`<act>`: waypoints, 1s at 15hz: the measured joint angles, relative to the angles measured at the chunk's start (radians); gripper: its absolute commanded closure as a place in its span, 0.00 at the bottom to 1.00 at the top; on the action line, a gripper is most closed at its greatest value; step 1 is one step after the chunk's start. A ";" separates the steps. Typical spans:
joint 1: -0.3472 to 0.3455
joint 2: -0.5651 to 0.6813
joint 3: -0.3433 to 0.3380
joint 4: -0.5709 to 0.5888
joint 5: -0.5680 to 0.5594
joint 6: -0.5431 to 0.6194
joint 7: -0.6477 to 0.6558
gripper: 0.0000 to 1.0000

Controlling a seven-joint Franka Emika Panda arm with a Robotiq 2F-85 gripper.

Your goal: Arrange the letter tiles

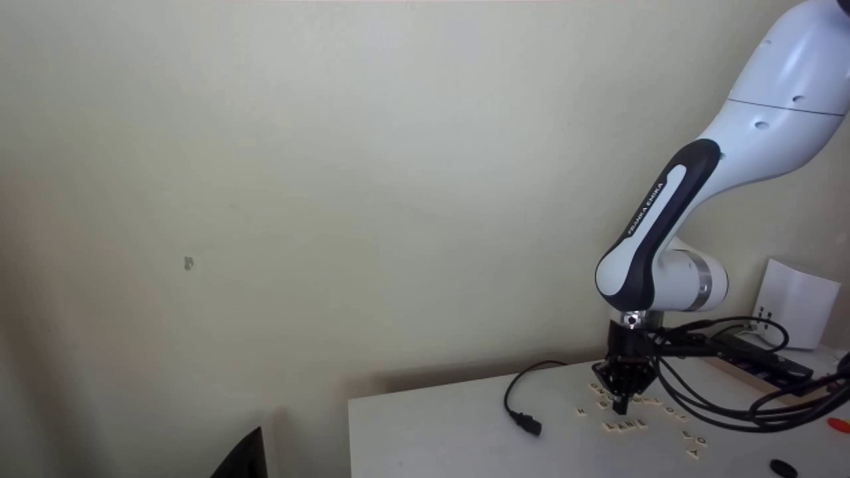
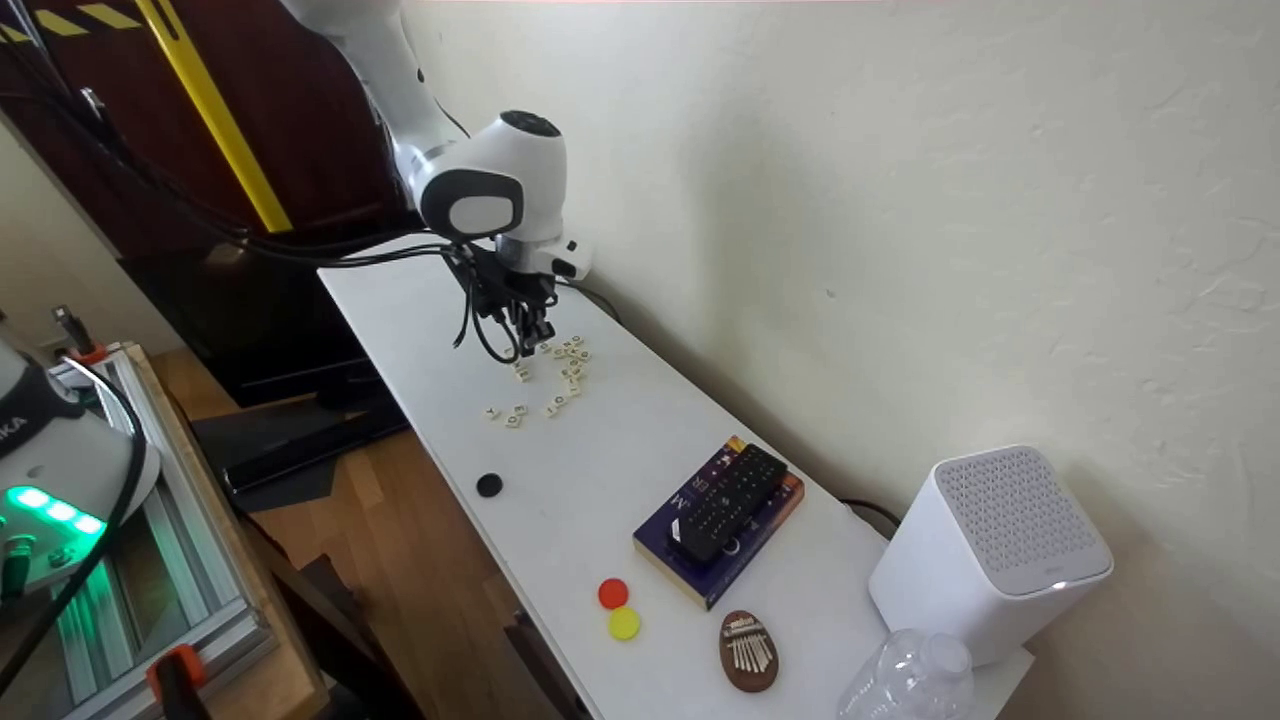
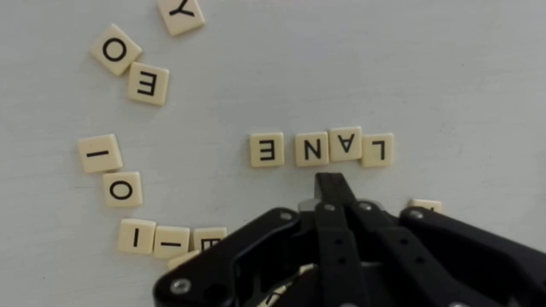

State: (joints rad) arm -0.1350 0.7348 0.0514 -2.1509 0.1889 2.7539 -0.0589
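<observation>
Pale letter tiles lie face up on the white table. In the wrist view an E tile (image 3: 267,149), an N tile (image 3: 312,149), an A tile (image 3: 345,143) and an L tile (image 3: 377,149) form a row, with a gap between E and N. N, A and L touch, and A sits slightly off the line. My gripper (image 3: 329,179) is shut, fingertips pressed together with no tile visible between them, just short of the N and A. A Y tile (image 3: 181,15) and several others lie to the left; more are partly hidden under the gripper. Both exterior views show the gripper (image 1: 620,405) low among the tiles.
A black cable (image 1: 524,423) with a plug lies beside the tiles. Further along the table are a black disc (image 2: 489,485), a book (image 2: 660,545) bearing a remote (image 2: 728,503), red (image 2: 613,593) and yellow discs (image 2: 624,623), a thumb piano (image 2: 748,652) and a white box (image 2: 990,560).
</observation>
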 measured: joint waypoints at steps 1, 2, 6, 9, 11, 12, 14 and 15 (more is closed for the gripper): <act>0.000 -0.004 0.000 -0.001 0.000 -0.003 -0.001 1.00; 0.000 -0.007 0.001 -0.001 0.000 -0.008 -0.002 1.00; 0.000 -0.009 0.001 -0.001 0.000 -0.049 -0.009 1.00; 0.001 -0.009 -0.002 -0.001 0.000 -0.085 -0.011 1.00; 0.001 -0.008 -0.005 -0.001 -0.001 -0.104 -0.012 1.00; 0.001 -0.008 -0.006 -0.001 -0.001 -0.112 -0.012 1.00; 0.001 -0.008 -0.009 -0.001 -0.001 -0.121 -0.012 1.00; 0.001 -0.008 -0.010 -0.001 -0.001 -0.121 -0.012 1.00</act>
State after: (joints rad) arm -0.1338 0.7271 0.0412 -2.1523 0.1883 2.6332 -0.0711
